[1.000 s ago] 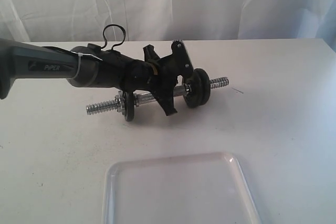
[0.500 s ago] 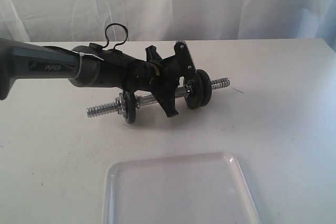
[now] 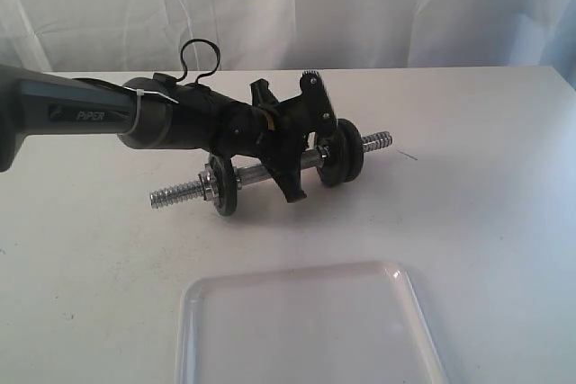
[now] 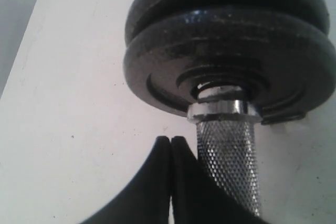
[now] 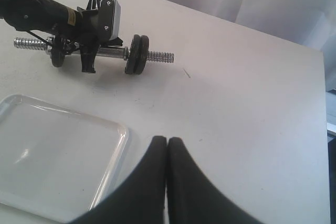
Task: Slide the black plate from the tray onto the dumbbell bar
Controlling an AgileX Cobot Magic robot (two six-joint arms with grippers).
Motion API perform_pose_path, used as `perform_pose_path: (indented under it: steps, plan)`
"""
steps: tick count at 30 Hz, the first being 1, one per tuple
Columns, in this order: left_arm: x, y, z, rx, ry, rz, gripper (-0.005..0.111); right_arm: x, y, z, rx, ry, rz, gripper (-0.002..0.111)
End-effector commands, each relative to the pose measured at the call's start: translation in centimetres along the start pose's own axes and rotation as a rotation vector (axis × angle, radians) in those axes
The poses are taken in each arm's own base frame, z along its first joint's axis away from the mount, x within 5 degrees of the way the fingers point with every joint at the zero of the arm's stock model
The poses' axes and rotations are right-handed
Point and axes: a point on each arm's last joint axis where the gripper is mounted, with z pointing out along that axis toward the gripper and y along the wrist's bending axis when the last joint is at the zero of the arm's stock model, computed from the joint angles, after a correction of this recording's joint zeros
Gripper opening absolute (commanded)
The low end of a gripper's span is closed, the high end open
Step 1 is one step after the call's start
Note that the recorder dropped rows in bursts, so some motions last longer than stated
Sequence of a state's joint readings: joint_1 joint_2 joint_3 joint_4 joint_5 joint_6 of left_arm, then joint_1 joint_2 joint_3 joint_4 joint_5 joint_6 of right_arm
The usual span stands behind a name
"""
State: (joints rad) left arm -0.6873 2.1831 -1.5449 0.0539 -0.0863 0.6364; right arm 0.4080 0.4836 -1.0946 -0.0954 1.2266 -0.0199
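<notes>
The dumbbell bar (image 3: 261,171) lies on the white table, chrome, with threaded ends. Two thick black plates (image 3: 343,155) sit side by side on its right end, and a smaller black disc (image 3: 222,188) sits on its left end. My left gripper (image 3: 294,192) is shut and empty, its fingertips down beside the bar's knurled middle (image 4: 229,161), just short of the black plates (image 4: 226,51). The tray (image 3: 193,299) at the front holds nothing. My right gripper (image 5: 167,141) hangs shut and empty over bare table, next to the tray's corner (image 5: 122,132).
The left arm (image 3: 81,114) reaches in from the left over the bar. White curtains hang behind the table's far edge. The table's right edge (image 5: 321,103) shows in the right wrist view.
The left gripper has edged a little to the right along the bar. The bar's left end has swung slightly toward the front. The right gripper has not moved.
</notes>
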Motion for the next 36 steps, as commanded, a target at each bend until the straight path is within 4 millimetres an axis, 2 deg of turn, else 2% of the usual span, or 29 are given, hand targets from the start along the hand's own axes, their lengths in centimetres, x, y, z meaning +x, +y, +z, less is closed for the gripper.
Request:
perform_pose_path:
  steps: [1, 17, 22, 36]
  plan:
    - [2.0, -3.5, 1.2, 0.165, 0.142, 0.0, 0.0, 0.1, -0.1, -0.1, 0.004, -0.008, -0.006, 0.0]
    - [1.9, -3.4, 1.2, 0.153, 0.126, 0.027, 0.0, 0.1, -0.1, -0.1, 0.004, -0.008, -0.006, 0.0]
    - [1.5, -3.1, 1.2, 0.136, 0.101, 0.089, 0.0, 0.1, -0.1, -0.1, 0.004, -0.008, -0.006, 0.0]
    - [0.8, -2.4, 1.2, 0.091, 0.06, 0.091, 0.0, 0.1, -0.1, -0.1, 0.004, -0.008, -0.006, 0.0]
